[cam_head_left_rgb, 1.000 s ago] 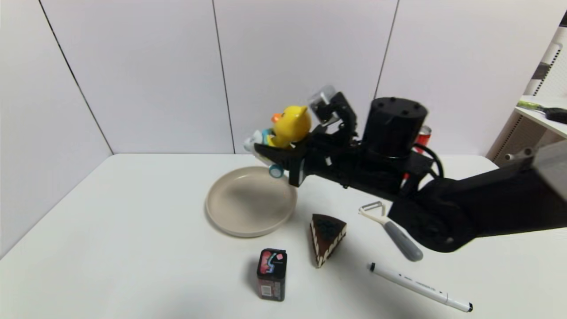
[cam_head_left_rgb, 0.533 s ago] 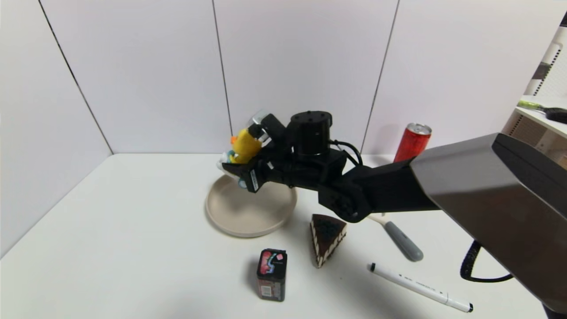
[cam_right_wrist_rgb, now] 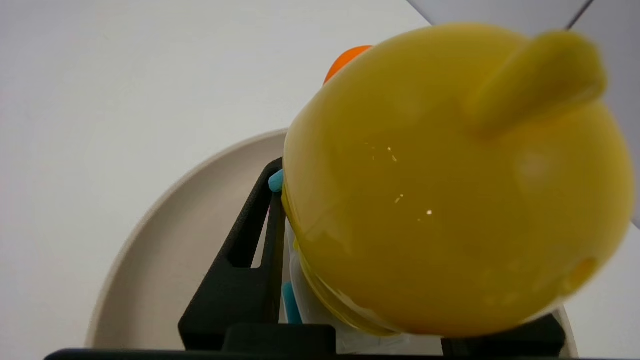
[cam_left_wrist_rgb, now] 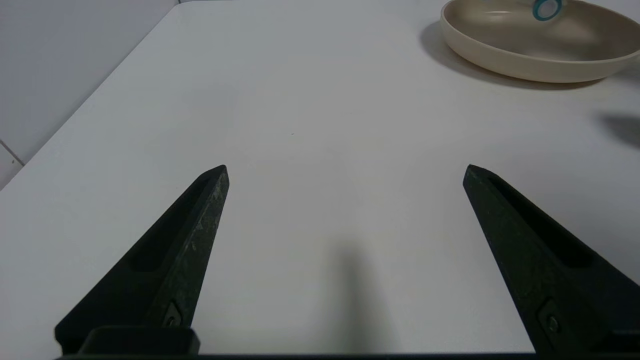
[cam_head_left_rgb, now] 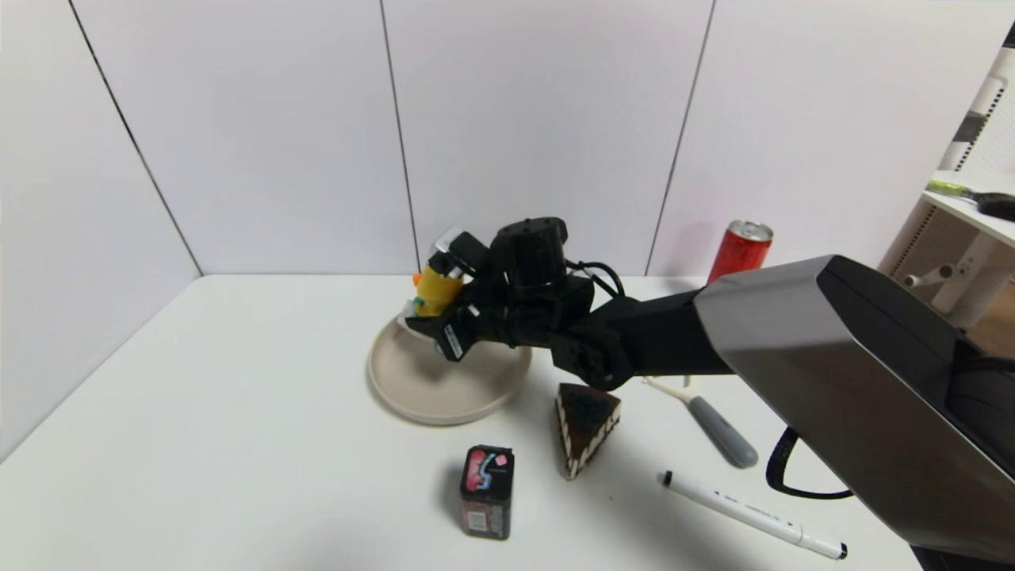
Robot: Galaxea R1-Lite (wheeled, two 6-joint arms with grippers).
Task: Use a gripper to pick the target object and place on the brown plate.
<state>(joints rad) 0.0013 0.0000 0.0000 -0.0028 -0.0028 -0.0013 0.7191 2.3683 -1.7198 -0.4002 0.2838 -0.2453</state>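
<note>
My right gripper [cam_head_left_rgb: 428, 325] is shut on the yellow duck toy [cam_head_left_rgb: 434, 290] and holds it low over the far part of the brown plate [cam_head_left_rgb: 412, 396]. In the right wrist view the duck's yellow head [cam_right_wrist_rgb: 450, 190] fills the picture, and one black finger [cam_right_wrist_rgb: 240, 265] presses its white cart, with the plate [cam_right_wrist_rgb: 150, 260] below. In the left wrist view the plate [cam_left_wrist_rgb: 500, 65] lies far off, with a blue wheel [cam_left_wrist_rgb: 546, 9] of the toy above it. My left gripper [cam_left_wrist_rgb: 345, 172] is open and empty over bare table.
A chocolate cake slice [cam_head_left_rgb: 585, 424] lies just right of the plate. A small dark box [cam_head_left_rgb: 486, 490] stands at the front. A peeler [cam_head_left_rgb: 710, 424], a white marker [cam_head_left_rgb: 753, 515] and a red can [cam_head_left_rgb: 739, 252] are on the right side.
My right arm has carried the duck leftward and down, from high beside the plate's far right edge to low over the plate's far part.
</note>
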